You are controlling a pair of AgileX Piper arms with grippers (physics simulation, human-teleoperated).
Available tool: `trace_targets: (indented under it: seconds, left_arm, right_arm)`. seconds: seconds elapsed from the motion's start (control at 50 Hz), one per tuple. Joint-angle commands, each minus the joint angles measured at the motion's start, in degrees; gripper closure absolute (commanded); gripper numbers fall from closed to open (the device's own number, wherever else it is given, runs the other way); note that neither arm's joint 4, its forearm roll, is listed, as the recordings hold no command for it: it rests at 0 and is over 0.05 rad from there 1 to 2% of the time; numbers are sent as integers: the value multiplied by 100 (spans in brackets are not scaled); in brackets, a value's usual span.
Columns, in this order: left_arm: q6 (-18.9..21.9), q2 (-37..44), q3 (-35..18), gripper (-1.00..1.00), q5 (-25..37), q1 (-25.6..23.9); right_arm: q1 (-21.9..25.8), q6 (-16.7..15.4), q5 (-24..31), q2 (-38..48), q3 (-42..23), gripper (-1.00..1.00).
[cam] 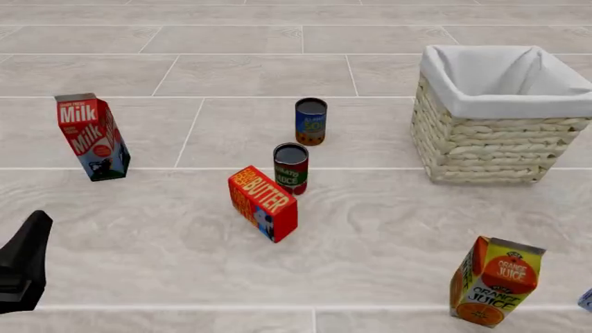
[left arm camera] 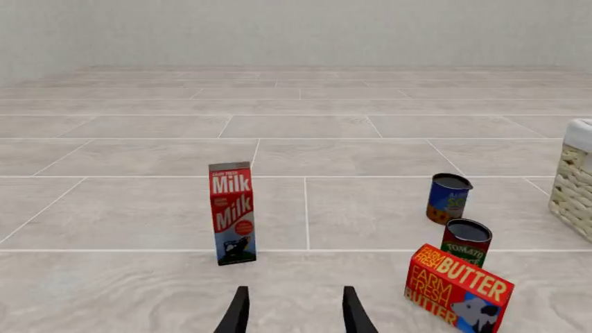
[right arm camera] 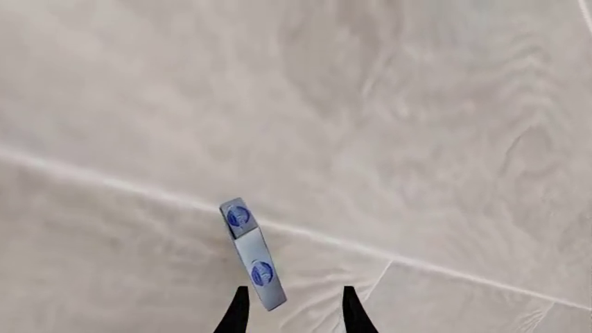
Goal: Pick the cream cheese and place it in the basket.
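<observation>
The cream cheese (right arm camera: 249,253) is a small pale blue and white packet lying on the tiled surface just ahead of my right gripper (right arm camera: 291,312). That gripper is open, and the packet's near end lies between the fingertips, close to one finger. In the front view only a sliver of the packet (cam: 586,300) shows at the right edge, and my right gripper is out of view there. The wicker basket (cam: 490,139), with a white cloth lining, stands at the back right. My left gripper (left arm camera: 294,312) is open and empty, low at the front left (cam: 23,267).
A milk carton (cam: 93,137) stands at the left. Two cans (cam: 311,121) (cam: 290,168) and a red-orange butter box (cam: 263,203) stand in the middle. An orange juice carton (cam: 495,281) stands at the front right, to the left of the packet.
</observation>
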Motion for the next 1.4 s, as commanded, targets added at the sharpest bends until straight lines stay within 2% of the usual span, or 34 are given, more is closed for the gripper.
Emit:
trace_targets:
  seconds: [0.02,0.16,0.2,0.26,0.5,0.52,0.66,0.76,0.8,0.84,0.86,0.9,1.16,1.2,1.22,1.24,1.32,1.36,1.38,1.4]
  left_arm:
    - [0,0,0,-100,0,0]
    - [0,0,0,-100,0,0]
    - [0,0,0,-100,0,0]
    - [0,0,0,-100,0,0]
    - [0,0,0,-100,0,0]
    - [0,0,0,-100,0,0]
    - [0,0,0,-100,0,0]
    - [0,0,0,-100,0,0]
    - [0,0,0,-100,0,0]
    - [0,0,0,-100,0,0]
    - [0,0,0,-100,0,0]
    - [0,0,0,-100,0,0]
    - [0,0,0,-100,0,0]
    - [0,0,0,-100,0,0]
    - [0,0,0,-100,0,0]
    - [0,0,0,-100,0,0]
    - [0,0,0,-100,0,0]
    - [0,0,0,-100,0,0]
    - [0,0,0,-100,0,0]
    - [0,0,0,-100,0,0]
  right_arm:
    - [214,79,-591,591,63,-100]
    - [421,293,-779,768,146,-100]
    - [535,464,-815,831,135,-100]
    - [588,560,-852,913,175,-100]
    - [762,759,-842,960,394,-100]
    - [812,791,-821,885,432,100]
    - [947,942,-570,536,411,100]
    - [883,853,-482,199,352,100]
    - [870,995,-431,147,212,100]
    - [887,1008,-311,44,221,100]
    - [939,1058,-207,-93,240,100]
    - [1145,1433,105,-458,141,100]
    - [1077,1835,1205,-1608,-343,100]
    - [1103,2061,1340,-1732,-521,100]
    - [1103,2062,1342,-1733,-522,100]
    - [1168,2226,1523,-1940,-639,100]
    - [1152,2405,1678,-2050,-831,100]
    - [1314,2632,1919,-2288,-908,100]
    - [1314,2633,1922,-2289,-909,100]
    - [1406,2808,2095,-2425,-1009,100]
